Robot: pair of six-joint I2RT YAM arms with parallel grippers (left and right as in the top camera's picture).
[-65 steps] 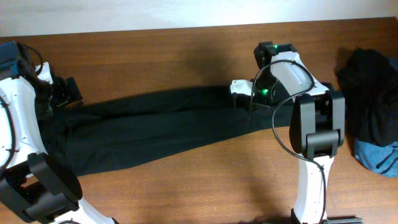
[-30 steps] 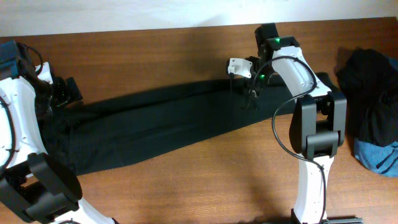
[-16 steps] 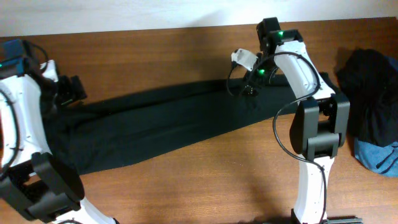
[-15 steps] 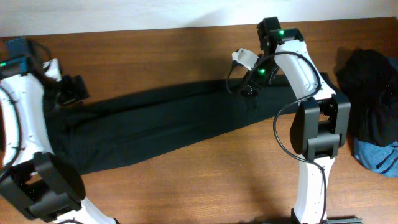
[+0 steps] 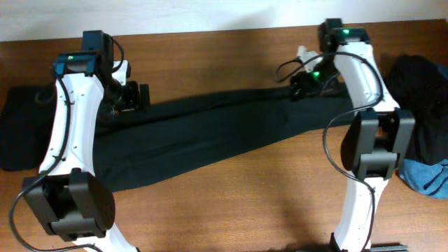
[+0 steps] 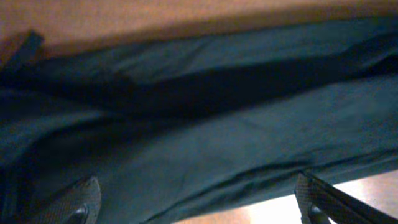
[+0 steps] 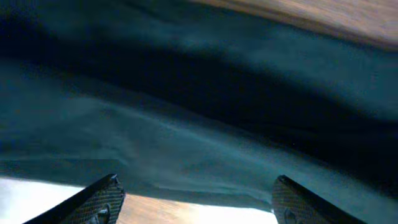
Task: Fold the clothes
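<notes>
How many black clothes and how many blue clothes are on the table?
Black trousers: 1
Black heap: 1 (I cannot tell how many pieces are in it)
Blue piece: 1
Total: 3

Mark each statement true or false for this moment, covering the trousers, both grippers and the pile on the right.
1. The black trousers lie stretched lengthwise across the table. True.
2. The left gripper is shut on fabric. False: it is open above the trousers, holding nothing.
3. A blue piece lies beside the dark pile at the table's right edge. True.
4. The right gripper hangs over the dark pile. False: it is open over the trousers' right end.
</notes>
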